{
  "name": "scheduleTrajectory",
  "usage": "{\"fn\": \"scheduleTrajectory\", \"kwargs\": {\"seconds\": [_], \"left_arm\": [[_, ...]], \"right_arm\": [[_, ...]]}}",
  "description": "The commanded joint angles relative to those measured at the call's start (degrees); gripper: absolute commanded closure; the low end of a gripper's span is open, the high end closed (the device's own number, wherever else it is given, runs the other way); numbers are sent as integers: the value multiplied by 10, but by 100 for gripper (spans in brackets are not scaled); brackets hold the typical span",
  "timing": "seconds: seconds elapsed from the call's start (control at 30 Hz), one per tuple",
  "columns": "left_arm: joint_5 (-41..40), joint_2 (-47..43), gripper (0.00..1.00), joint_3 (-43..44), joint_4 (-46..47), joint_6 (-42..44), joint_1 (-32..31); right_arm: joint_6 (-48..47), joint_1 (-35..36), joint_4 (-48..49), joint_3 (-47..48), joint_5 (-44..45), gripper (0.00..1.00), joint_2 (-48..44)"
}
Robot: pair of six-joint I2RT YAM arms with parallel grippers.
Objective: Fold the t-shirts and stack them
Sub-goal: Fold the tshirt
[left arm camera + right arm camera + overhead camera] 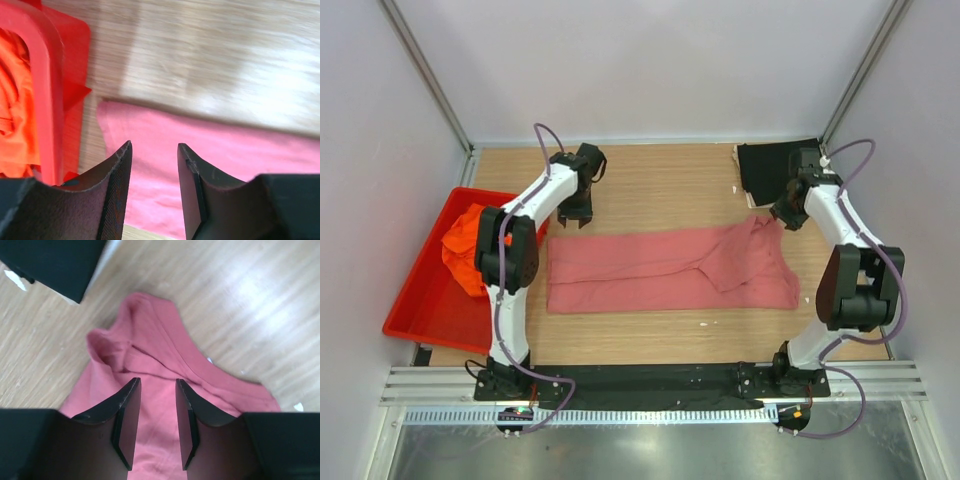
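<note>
Across the middle of the worktop (670, 335), nearest the arms, the rose-red shirt (650, 275) lies flat; its long axis runs left to right, parallel to the near edge; its straight-cut end points at the left edge, and its rumpled end, with a flap folded over on top, points at the right edge. At the left edge beside it sits a red tray (420, 310); the orange shirt (465, 245) is crumpled in a heap in the tray's far part. Above the rose-red shirt's far left corner hangs the left claw (572, 218), released, nothing between its fingers; over the bunched far right end hangs the right claw (786, 215), also released and grasping nothing; whether either tip touches the cloth I cannot tell. Farthest off, in the far right corner, the black shirt (765, 170) lies folded.
</note>
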Motion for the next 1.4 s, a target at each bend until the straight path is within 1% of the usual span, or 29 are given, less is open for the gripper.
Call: {"fn": "scheduleTrajectory", "kwargs": {"seconds": [0.0, 0.1, 0.2, 0.3, 0.4, 0.6, 1.17, 1.27, 1.3, 1.37], "left_arm": [[70, -56, 57, -31, 32, -1, -13], [115, -60, 57, -70, 62, -11, -20], [138, -48, 57, -96, 80, -18, -22], [130, -32, 57, -110, 82, -20, -29], [135, -22, 57, -116, 87, -26, -30], [128, -12, 57, -118, 88, -28, -30], [95, -4, 57, -115, 82, -33, -29], [91, -5, 57, -116, 82, -34, -29], [90, -5, 57, -115, 81, -34, -29], [84, -4, 57, -115, 80, -35, -29]], "right_arm": [[67, -1, -44, -53, 34, 60, -56], [88, 0, -38, -90, 16, 60, -74], [109, -1, -23, -128, -6, 61, -83], [123, -1, -9, -157, -18, 61, -84], [129, 0, 3, -172, -9, 62, -82], [138, 0, 33, -188, 12, 62, -73], [149, -1, 92, -214, 20, 64, -25], [150, -1, 103, -227, 23, 69, -29], [151, -1, 102, -229, 28, 75, -30], [152, -1, 100, -229, 34, 82, -38]]}}
